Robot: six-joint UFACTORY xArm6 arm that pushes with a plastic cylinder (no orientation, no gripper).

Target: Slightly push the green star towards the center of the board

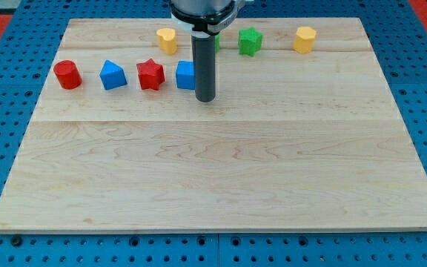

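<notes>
Resting my tip (205,99) beside blue block (186,75), green star (250,41) apart

On the tabletop (213,178) I count two red blocks, a cylinder (67,75) and a star (150,74); two blue blocks (112,75) (185,75); two yellow blocks (167,40) (305,39); one green star (250,41), with a second green piece (217,42) mostly hidden behind the rod.
</notes>
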